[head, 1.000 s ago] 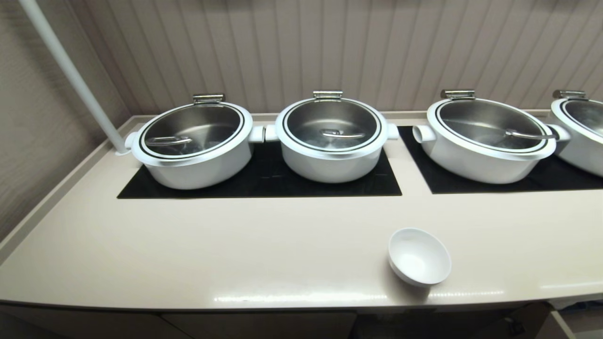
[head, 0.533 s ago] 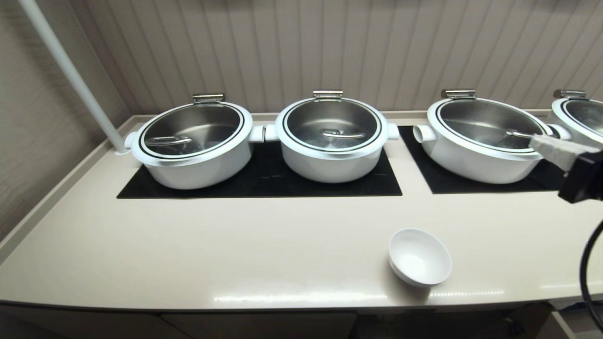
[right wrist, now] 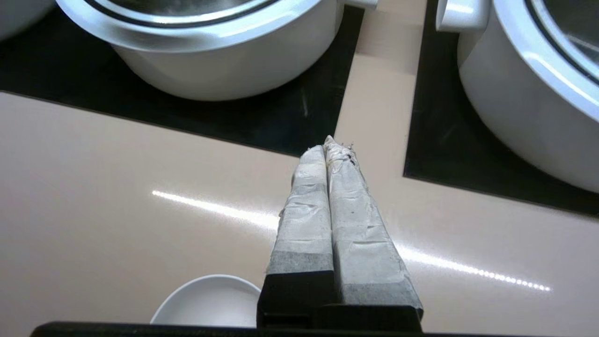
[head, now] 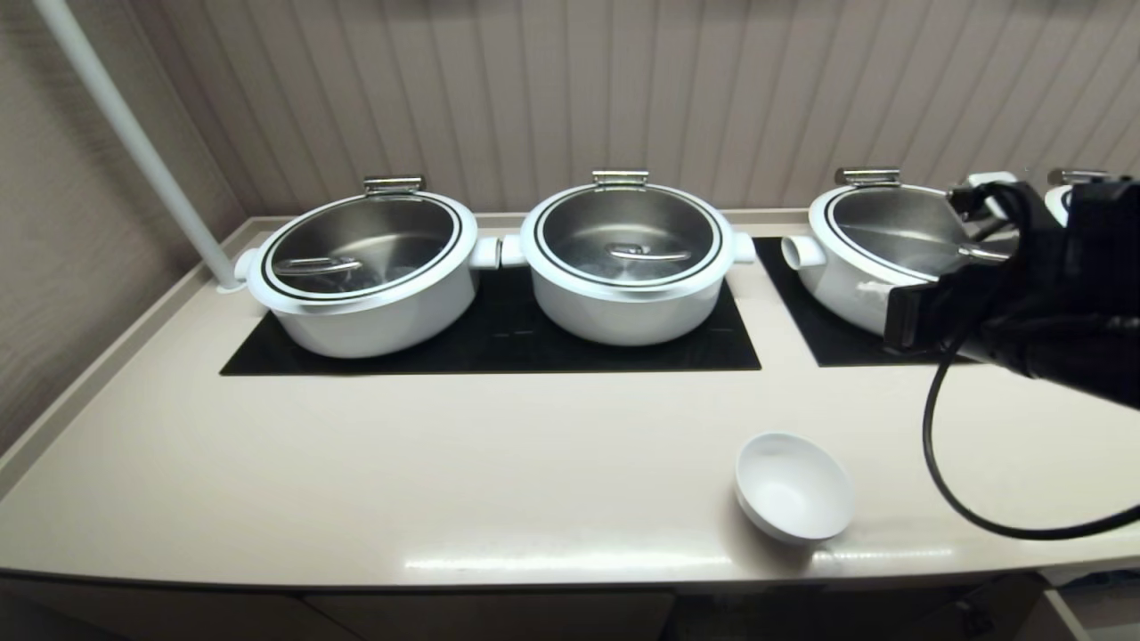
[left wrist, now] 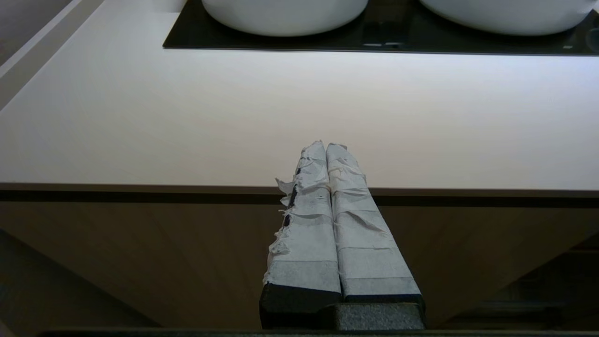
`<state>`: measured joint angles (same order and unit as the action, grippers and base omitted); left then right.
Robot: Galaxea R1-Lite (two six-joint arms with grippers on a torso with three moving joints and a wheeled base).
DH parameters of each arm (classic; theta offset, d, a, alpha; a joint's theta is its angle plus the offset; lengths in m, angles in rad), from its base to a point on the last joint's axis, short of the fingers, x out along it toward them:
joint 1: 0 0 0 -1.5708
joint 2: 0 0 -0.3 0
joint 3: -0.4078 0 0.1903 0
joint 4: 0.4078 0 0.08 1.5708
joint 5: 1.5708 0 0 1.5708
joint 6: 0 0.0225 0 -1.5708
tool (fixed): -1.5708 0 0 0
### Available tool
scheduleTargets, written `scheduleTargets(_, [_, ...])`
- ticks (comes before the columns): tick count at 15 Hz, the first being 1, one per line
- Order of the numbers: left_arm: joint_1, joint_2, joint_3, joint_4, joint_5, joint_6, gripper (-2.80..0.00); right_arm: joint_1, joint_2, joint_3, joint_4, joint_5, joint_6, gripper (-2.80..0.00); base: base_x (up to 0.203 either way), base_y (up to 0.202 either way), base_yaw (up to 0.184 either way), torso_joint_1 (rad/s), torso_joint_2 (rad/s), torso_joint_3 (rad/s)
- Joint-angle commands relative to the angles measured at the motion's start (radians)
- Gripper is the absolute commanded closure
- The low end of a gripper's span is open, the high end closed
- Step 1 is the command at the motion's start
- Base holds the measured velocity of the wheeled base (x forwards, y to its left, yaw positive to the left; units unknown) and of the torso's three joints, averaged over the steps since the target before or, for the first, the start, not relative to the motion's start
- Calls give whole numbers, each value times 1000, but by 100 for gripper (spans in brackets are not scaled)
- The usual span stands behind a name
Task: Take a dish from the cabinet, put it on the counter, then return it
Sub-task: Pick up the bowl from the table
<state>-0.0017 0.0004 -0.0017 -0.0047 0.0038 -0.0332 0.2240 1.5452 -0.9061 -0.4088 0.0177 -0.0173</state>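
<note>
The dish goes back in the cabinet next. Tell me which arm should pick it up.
Right. The right gripper is over the counter, fingers shut, with the dish just below. The left gripper sits low before the counter's front edge.

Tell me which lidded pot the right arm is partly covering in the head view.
The third white pot from the left; the two to its left stand fully clear.

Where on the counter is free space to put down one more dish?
The counter is bare in front of the left black panel, from its left edge up to the bowl. A narrow bare strip runs between the two panels. The rear is crowded with pots, and the right gripper hangs over the right part.
</note>
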Motion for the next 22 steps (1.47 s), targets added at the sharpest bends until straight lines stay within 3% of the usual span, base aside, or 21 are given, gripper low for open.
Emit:
scheduleTargets(1, [0,0,0,-1,2,-1,0,3,94,-73,84,1,10,0,0,0,0,0,0,0])
scheduleTargets(6, [0,0,0,-1,1,-1,0,3,119,-229,496,5,86,0,0,0,0,0,0,0])
scheduleTargets(9, [0,0,0,0,1,-1,0,3,119,-255,662,7,100,0,0,0,0,0,0,0])
scheduleTargets(20, [0,0,0,-1,1,-1,0,69,157,-240,779,8,135,0,0,0,0,0,0,0])
scheduleTargets(21, [0,0,0,0,2,-1,0,69,161,-240,783,8,135,-280,0,0,0,0,0,0])
scheduleTargets(22, [0,0,0,-1,1,-1,0,69,161,-240,783,8,137,-280,0,0,0,0,0,0])
